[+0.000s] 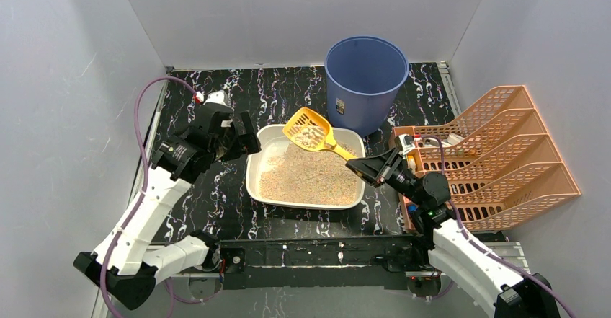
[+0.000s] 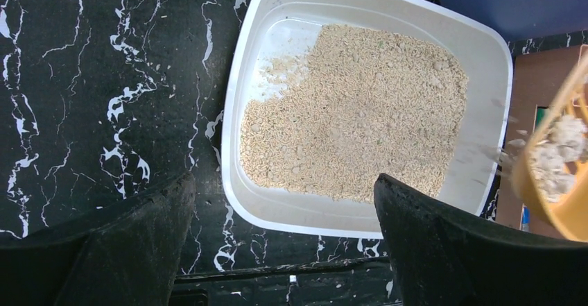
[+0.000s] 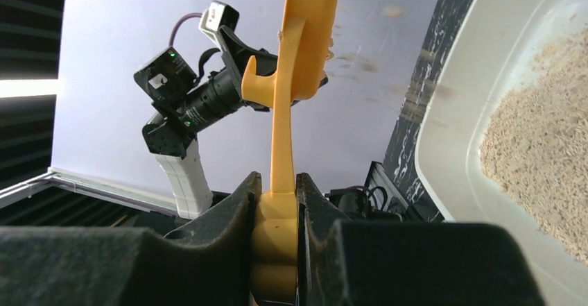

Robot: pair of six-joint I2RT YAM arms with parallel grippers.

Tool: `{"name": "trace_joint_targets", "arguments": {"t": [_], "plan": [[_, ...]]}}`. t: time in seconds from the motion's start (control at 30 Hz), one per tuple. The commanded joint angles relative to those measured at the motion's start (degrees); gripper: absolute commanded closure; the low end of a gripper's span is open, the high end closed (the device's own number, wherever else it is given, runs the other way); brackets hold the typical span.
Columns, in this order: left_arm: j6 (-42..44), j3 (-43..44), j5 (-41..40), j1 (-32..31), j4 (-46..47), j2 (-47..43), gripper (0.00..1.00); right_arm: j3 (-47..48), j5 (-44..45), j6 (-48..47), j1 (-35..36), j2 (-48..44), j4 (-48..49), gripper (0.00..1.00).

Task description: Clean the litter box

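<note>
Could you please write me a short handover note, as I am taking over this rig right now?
Left gripper: open, hovering by the left rim of the shallow white plastic litter box.
Right gripper: shut on the handle of the yellow slotted plastic scoop, held over the box's far end with pale clumps in it.
Tall round blue bucket stands behind.
Done: one load scooped. Left: tip it into the bucket, probably, then sift again.

Litter box [image 1: 270, 139] was white, its litter [image 1: 310, 177] tan, scoop [image 1: 308, 132] in the black right claw [image 1: 359, 165] yellow-orange, bucket [image 1: 360, 109] beyond the claw blue, rack [image 1: 504, 166] beside it orange-pink lattice, tabletop [image 1: 209, 202] black with white marbled veins.
</note>
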Motion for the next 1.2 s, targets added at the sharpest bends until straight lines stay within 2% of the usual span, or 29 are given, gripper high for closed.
{"name": "trace_joint_targets", "arguments": {"t": [0.0, 0.1, 0.17, 0.2, 0.27, 0.3, 0.33, 0.37, 0.4, 0.43, 0.53, 0.57, 0.6, 0.63, 0.67, 0.7, 0.77, 0.83, 0.87, 0.9, 0.97, 1.0, 1.03, 1.07, 1.1, 1.13, 1.17], "plan": [[0.64, 3.09, -1.20, 0.10, -3.14, -1.87, 0.02, 0.35, -1.95, 3.18, 1.50, 1.25, 7.17, 0.99], [0.95, 1.81, -1.46, 0.10, -2.13, -3.38, 0.02, 1.77, 1.94, 0.37, -1.38, -2.58, -6.17, 0.99], [1.20, 2.69, -1.31, 0.10, -2.90, -3.28, 0.02, 1.19, 0.56, 3.46, -0.31, -1.75, 1.09, 0.99], [1.31, 3.40, -1.36, 0.10, -3.89, -3.12, 0.02, 2.59, -0.95, 2.83, 0.98, -1.04, 1.58, 0.99], [1.45, 3.13, -2.05, 0.10, -4.24, -3.92, 0.02, 6.18, 0.14, -3.70, 1.44, -2.66, -10.07, 0.99], [1.76, 2.35, -2.24, 0.10, -3.14, -4.50, 0.02, 7.81, 4.14, -6.65, 0.96, -4.27, -17.27, 0.99], [1.92, 1.72, -2.14, 0.10, -2.40, -4.91, 0.02, 6.73, 4.86, -4.88, 0.71, -5.46, -16.37, 0.99], [2.08, 1.94, -1.79, 0.10, -2.46, -4.69, 0.02, 4.75, 3.87, -0.84, 0.89, -5.12, -7.14, 0.99], [2.19, 2.99, -1.42, 0.10, -3.10, -4.08, 0.02, 3.05, 0.97, 2.32, 2.35, -3.21, -1.82, 0.99], [2.29, 3.85, -1.24, 0.10, -3.82, -3.66, 0.02, 3.52, 0.40, 1.98, 4.00, -2.79, -2.39, 0.99], [2.73, 2.88, -1.25, 0.10, -1.86, -4.38, 0.02, 6.54, 8.57, -6.57, 4.00, -7.55, -20.76, 0.99], [2.94, 2.41, -0.94, 0.10, -1.21, -4.49, 0.02, 4.56, 9.20, -3.06, 3.62, -8.03, -17.51, 0.99], [2.98, 2.79, -0.69, 0.10, -1.64, -4.09, 0.02, 2.23, 7.13, 1.07, 3.71, -6.40, -8.40, 0.99], [3.01, 3.93, -0.41, 0.10, -2.57, -3.55, 0.02, 1.80, 4.20, 2.48, 4.67, -3.89, -3.41, 0.99], [3.08, 4.44, -0.26, 0.10, -3.18, -3.26, 0.02, 2.67, 2.22, 0.88, 5.79, -2.50, -3.27, 0.99], [3.10, 4.11, -0.50, 0.10, -3.13, -3.51, 0.02, 4.14, 3.10, -2.14, 6.07, -3.07, -8.48, 0.99], [3.34, 2.28, -0.84, 0.10, -1.51, -4.74, 0.02, 5.27, 9.85, -3.55, 5.57, -6.52, -19.55, 0.99], [3.51, 2.80, -0.40, 0.10, -1.95, -4.43, 0.02, 2.21, 8.02, 1.29, 6.59, -5.41, -8.32, 0.99], [3.61, 3.55, -0.38, 0.10, -2.97, -4.08, 0.02, 3.30, 5.08, 0.86, 7.97, -3.13, -7.15, 0.99], [3.62, 3.65, -0.78, 0.10, -3.46, -4.10, 0.02, 5.30, 3.89, -1.68, 8.80, -2.21, -11.81, 0.99], [3.83, 2.21, -1.61, 0.10, -2.27, -4.91, 0.02, 8.70, 9.26, -7.91, 8.57, -4.92, -23.84, 0.99], [3.88, 1.49, -1.46, 0.10, -1.56, -5.05, 0.02, 7.63, 13.30, -7.11, 8.08, -7.06, -24.57, 0.99], [3.89, 1.66, -0.93, 0.10, -1.41, -4.74, 0.02, 4.64, 13.43, -3.12, 8.09, -7.80, -16.23, 0.99], [3.97, 2.42, -0.28, 0.10, -1.83, -4.16, 0.02, 2.68, 11.03, 0.48, 8.37, -6.50, -8.11, 0.99], [3.98, 3.18, -0.16, 0.10, -2.51, -3.76, 0.02, 3.05, 7.57, 1.56, 8.86, -4.22, -6.11, 0.99], [4.02, 3.34, -0.46, 0.10, -2.68, -3.80, 0.02, 4.68, 5.85, -0.21, 8.85, -3.50, -9.72, 0.99], [4.10, 2.66, -0.95, 0.10, -2.16, -4.11, 0.02, 6.49, 8.08, -3.88, 8.77, -4.55, -16.85, 0.99]]}}
